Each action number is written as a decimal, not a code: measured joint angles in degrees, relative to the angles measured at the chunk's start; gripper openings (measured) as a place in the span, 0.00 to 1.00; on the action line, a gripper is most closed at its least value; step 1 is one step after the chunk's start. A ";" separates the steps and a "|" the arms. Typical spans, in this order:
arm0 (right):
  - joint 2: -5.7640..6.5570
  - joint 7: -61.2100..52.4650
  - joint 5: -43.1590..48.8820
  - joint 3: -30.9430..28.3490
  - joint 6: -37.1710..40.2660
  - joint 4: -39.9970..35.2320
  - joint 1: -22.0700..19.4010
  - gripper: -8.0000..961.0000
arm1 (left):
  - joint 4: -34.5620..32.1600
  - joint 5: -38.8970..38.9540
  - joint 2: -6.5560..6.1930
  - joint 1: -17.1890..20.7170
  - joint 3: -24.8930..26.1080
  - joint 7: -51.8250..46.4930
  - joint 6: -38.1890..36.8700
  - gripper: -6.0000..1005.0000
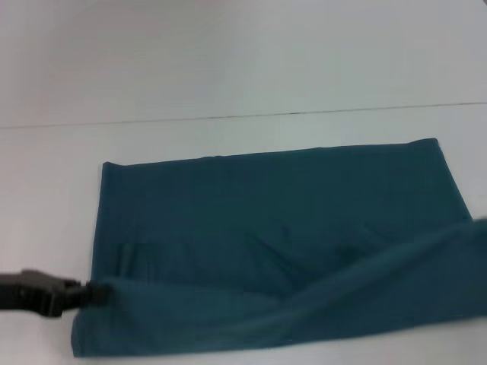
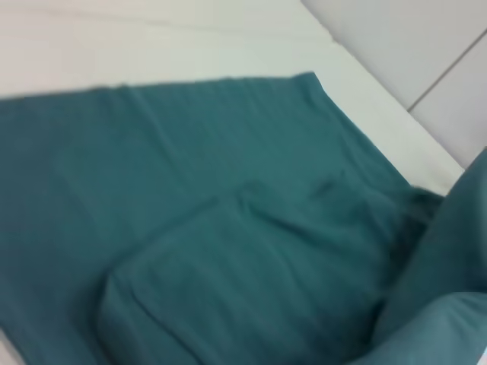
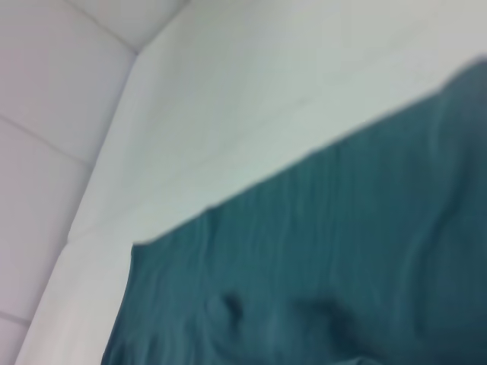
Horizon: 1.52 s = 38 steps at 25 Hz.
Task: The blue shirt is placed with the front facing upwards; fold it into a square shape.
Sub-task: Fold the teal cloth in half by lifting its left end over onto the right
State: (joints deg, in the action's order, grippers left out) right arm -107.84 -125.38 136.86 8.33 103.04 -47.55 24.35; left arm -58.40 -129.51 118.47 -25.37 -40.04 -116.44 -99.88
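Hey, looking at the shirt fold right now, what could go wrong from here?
The left claw pinches only the near left corner of the blue shirt, so the cloth may slip out. The lifted near edge sags and creases toward the right, so the fold could land crooked rather than square. The right claw is out of view, so its hold cannot be checked.

Left hand (image 1: 90, 293) reaches in low from the left, closed; right hand unseen.
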 joint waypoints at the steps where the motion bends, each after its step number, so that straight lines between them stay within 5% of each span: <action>1: 0.39 -0.40 0.01 0.22 -0.86 0.37 1.01 0.17 | 0.49 -0.10 -0.33 -0.98 0.40 -0.08 0.56 0.05; 7: 2.71 -2.48 0.15 2.31 -6.80 3.53 5.86 0.17 | 5.07 -0.42 -2.31 -6.50 0.66 -1.39 5.97 0.05; 13: 3.32 -3.87 0.02 3.02 -11.24 3.78 8.02 0.17 | 10.38 -1.00 -3.87 -10.16 0.35 -3.86 13.68 0.05; 25: 3.68 -4.01 -0.45 3.52 -20.41 8.21 10.58 0.18 | 12.51 -0.64 -3.61 -11.88 0.41 -3.96 23.04 0.06; 38: 2.47 -4.31 -3.53 4.22 -31.02 12.98 13.46 0.19 | 15.41 -1.01 -3.67 -16.62 -0.87 -3.47 32.49 0.06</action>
State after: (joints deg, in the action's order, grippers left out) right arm -105.38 -129.69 133.34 12.55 72.02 -34.57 37.81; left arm -42.99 -130.52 114.80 -41.99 -40.90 -119.91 -67.38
